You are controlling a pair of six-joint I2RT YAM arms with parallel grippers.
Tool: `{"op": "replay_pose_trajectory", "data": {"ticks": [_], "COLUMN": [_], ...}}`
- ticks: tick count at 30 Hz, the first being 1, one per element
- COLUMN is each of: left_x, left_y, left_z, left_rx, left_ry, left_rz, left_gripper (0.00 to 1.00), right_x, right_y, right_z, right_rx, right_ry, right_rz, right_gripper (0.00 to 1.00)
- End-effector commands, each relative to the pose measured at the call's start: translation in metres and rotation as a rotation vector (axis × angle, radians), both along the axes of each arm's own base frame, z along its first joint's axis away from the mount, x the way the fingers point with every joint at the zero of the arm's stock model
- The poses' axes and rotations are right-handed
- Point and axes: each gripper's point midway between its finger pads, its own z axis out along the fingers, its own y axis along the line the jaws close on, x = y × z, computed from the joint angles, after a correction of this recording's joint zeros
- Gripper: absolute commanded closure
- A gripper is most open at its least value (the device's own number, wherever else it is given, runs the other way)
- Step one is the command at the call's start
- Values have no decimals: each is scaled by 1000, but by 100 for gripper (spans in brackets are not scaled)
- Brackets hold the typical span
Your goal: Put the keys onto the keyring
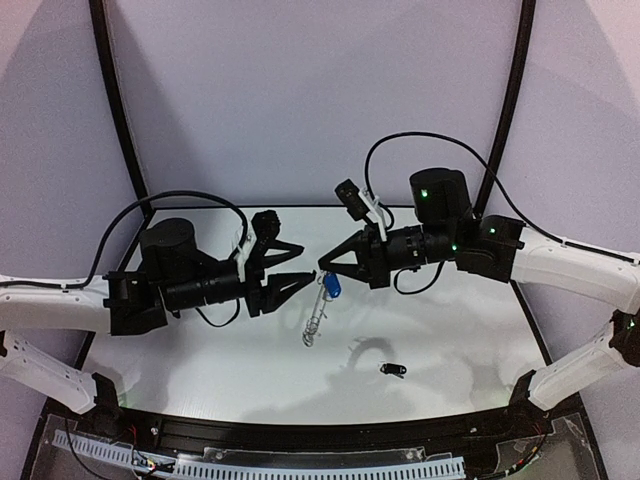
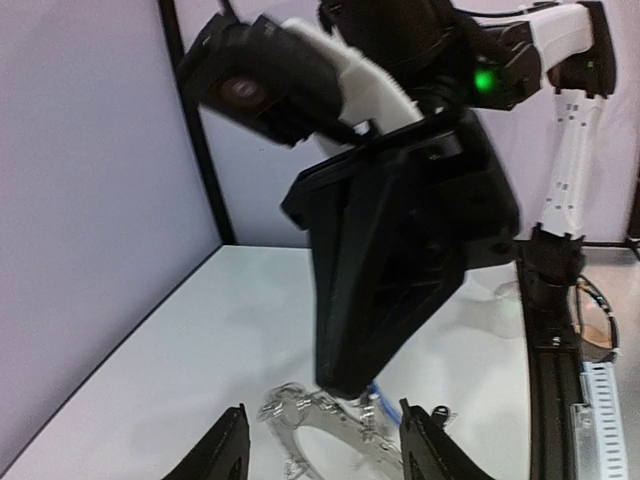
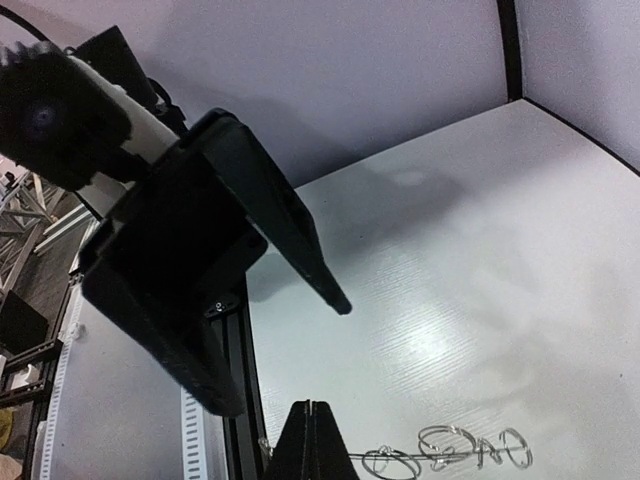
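Top external view has the right gripper (image 1: 325,263) pressed shut, seemingly pinching the top edge of the keyring (image 1: 313,325). It hangs edge-on above the table (image 1: 450,330) between the two arms. The blue key (image 1: 331,285) dangles just below those fingertips; whether it is threaded on I cannot tell. The left gripper (image 1: 307,262) is spread, its fingers stopping short of the keyring and not touching it. The black key (image 1: 392,369) lies alone on the table, near the front and well apart from both grippers. The keyring looks light and stiff, but its thin wire loops would likely snag or bend, and it will swing freely from one pinch point, so a hold on the flat band is steadier. The black key is tiny, flat and probably slippery: best taken by its head, leaving the hole clear.
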Motion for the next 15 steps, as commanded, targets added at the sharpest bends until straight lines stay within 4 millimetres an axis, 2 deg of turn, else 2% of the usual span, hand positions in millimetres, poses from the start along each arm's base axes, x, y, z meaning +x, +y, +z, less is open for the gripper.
{"op": "replay_pose_trajectory", "data": {"ticks": [1,5,9,15], "left_x": [-20,-23,-19,-6], "left_y": [-6,-9,-13,-17], "left_z": [1,-7,-15,-11], "left_rx": [36,79,113,89], "left_ry": [11,32,52,51], "left_rz": [-122,-151,-136,-80], "left_gripper": [47,47,56,67], "right_x": [4,4,2,-1], "right_y": [1,1,2,7], "right_z": [9,14,20,22], "right_rx": [-9,0,14,18], "right_ry": [-46,-52,-52,-39], "right_rz": [-27,-29,-16,1], "right_gripper": [100,100,100,100]}}
